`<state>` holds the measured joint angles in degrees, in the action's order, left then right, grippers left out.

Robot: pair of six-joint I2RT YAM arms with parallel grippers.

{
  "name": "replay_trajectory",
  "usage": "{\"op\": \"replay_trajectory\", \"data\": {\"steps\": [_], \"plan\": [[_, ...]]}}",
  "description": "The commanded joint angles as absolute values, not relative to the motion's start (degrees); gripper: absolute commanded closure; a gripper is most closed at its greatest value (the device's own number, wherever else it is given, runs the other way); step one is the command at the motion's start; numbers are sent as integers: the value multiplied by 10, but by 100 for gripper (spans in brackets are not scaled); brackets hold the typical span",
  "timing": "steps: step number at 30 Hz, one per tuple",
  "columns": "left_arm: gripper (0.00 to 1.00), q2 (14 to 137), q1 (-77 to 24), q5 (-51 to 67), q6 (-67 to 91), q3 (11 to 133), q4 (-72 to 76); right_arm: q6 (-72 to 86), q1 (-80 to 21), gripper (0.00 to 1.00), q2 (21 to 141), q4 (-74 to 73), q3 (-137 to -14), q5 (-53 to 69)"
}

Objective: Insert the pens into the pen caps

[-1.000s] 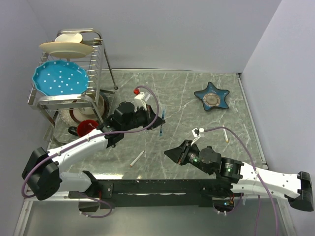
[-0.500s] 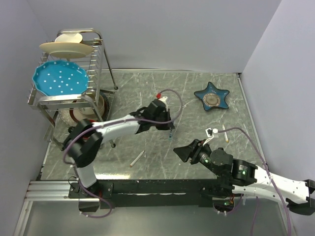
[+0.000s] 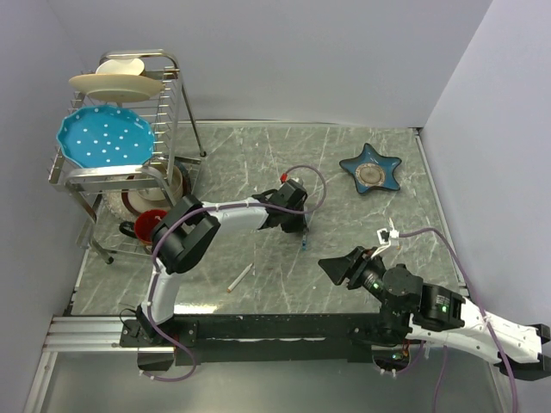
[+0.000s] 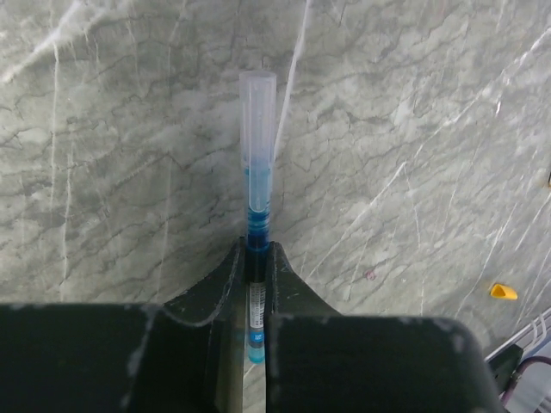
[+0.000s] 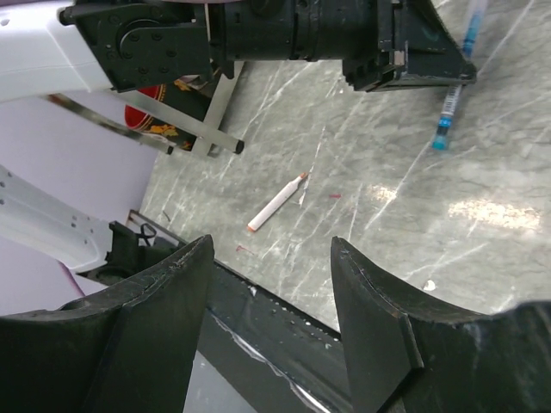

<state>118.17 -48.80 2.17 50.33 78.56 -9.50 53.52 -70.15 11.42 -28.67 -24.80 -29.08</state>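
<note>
A blue pen [image 4: 257, 215] with a clear cap [image 4: 257, 103] over its far end points away from my left gripper [image 4: 256, 254], whose jaws press on its barrel. From above, that gripper [image 3: 300, 222] is low over mid-table with the pen [image 3: 305, 236] under it. The same pen [image 5: 449, 107] shows in the right wrist view. A white pen with a reddish end [image 3: 240, 278] [image 5: 277, 202] lies near the front edge. A small yellow-orange cap [image 4: 504, 292] lies on the table to the right. My right gripper [image 3: 331, 268] [image 5: 271, 292] is open and holds nothing.
A dish rack [image 3: 120, 129] with plates stands at the back left, with a red cup [image 3: 151, 222] beneath it. A blue star-shaped dish [image 3: 370, 169] sits at the back right. The black base rail [image 3: 275, 327] runs along the near edge.
My left gripper has carried the blue pen to the right and down to mid-table. My right gripper has opened partway and drawn back to the right.
</note>
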Motion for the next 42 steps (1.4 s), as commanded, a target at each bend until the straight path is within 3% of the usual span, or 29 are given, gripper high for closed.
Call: {"op": "replay_trajectory", "data": {"steps": [1, 7, 10, 12, 19, 22, 25, 34, 42], "plan": [[86, 1188, -491, 5, 516, 810, -104, 538, -701, 36, 98, -304, -258, -319], [67, 1176, -494, 1, 515, 812, -132, 541, -702, 36, 89, -315, -263, -319], [66, 1158, -496, 2, 506, 815, -149, 542, -702, 36, 84, -313, -262, -318], [71, 1142, -496, -16, 489, 817, -168, 539, -702, 37, 82, -309, -259, -316], [60, 1053, -496, -51, 368, 819, -280, 541, -702, 38, 71, -319, -261, -308], [64, 1013, -496, -51, 303, 796, -352, 543, -702, 38, 55, -326, -258, -309], [59, 989, -499, -24, 238, 767, -417, 545, -701, 38, 37, -326, -251, -310], [61, 1044, -533, -85, 199, 744, -534, 538, -702, 39, 31, -359, -273, -321], [54, 1035, -531, -67, 179, 686, -535, 541, -701, 39, 7, -383, -287, -332]]}}
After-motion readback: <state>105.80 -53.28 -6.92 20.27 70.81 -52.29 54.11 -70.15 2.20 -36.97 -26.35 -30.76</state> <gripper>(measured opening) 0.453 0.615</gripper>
